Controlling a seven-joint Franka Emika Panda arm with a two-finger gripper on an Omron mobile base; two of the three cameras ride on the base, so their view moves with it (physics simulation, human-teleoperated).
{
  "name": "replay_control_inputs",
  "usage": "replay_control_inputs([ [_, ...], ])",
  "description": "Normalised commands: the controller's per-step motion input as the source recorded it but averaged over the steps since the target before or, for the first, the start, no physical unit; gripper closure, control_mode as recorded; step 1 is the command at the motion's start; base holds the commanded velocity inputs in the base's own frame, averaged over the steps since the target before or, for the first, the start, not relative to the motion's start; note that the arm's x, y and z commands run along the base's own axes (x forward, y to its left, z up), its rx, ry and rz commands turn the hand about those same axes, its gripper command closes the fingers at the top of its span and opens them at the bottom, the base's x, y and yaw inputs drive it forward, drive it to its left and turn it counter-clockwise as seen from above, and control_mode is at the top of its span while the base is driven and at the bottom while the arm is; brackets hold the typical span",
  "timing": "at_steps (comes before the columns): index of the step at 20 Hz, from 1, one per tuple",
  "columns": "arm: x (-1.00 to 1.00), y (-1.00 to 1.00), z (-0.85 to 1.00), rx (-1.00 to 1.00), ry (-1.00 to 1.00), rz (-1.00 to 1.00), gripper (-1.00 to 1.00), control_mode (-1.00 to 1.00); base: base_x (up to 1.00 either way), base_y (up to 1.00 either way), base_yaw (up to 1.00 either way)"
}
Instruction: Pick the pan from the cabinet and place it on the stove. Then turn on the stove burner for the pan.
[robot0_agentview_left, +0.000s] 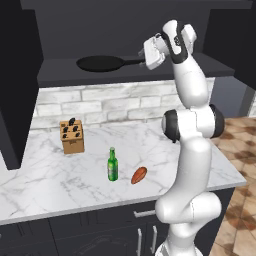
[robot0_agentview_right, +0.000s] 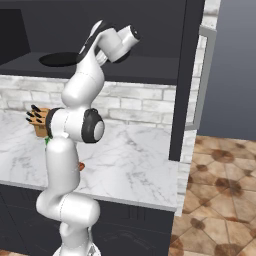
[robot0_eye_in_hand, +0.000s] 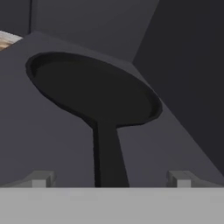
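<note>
**Fingers lined up on pan handle, no grip yet**

Left base view: one flat round black frying pan (robot0_agentview_left: 100, 63) sits on the shelf of the open black cabinet (robot0_agentview_left: 60, 75), handle toward the arm, so it is reachable. The gripper (robot0_agentview_left: 148, 55) is at the handle's end. On the white marble counter (robot0_agentview_left: 45, 180): one wooden knife block (robot0_agentview_left: 72, 136), one green bottle (robot0_agentview_left: 113, 165), one orange-brown oval item (robot0_agentview_left: 139, 175).

Right base view: the arm is raised to shelf height.

Hand view: two fingers (robot0_eye_in_hand: 41, 178) spread fully, either side of the handle, holding nothing.

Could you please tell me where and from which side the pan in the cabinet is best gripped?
Probably the long thin handle, since the pan is wide and lies flat on the cabinet shelf. Come from the open front, along the handle, which points outward between the open fingers.
</note>
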Motion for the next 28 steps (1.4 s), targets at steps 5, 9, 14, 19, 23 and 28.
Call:
replay_control_inputs([
  [5, 0.1, 0.05, -0.15, -0.04, 0.0, 0.01, -1.0, -1.0, 0.0, 0.0, 0.0],
  [9, 0.01, 0.04, -0.2, -0.05, 0.0, 0.03, -1.0, -1.0, 0.0, 0.0, 0.0],
  [14, 0.0, 0.01, -0.21, -0.05, 0.0, 0.03, -1.0, -1.0, 0.0, 0.0, 0.0],
  [19, 0.0, 0.0, -0.24, -0.05, 0.03, 0.0, -1.0, -1.0, 0.0, 0.0, 0.0],
  [23, 0.0, 0.0, -0.28, -0.02, 0.04, 0.0, -1.0, -1.0, 0.0, 0.0, 0.0],
  [28, 0.0, 0.0, -0.26, 0.0, 0.0, 0.0, -1.0, -1.0, 0.0, 0.0, 0.0],
])
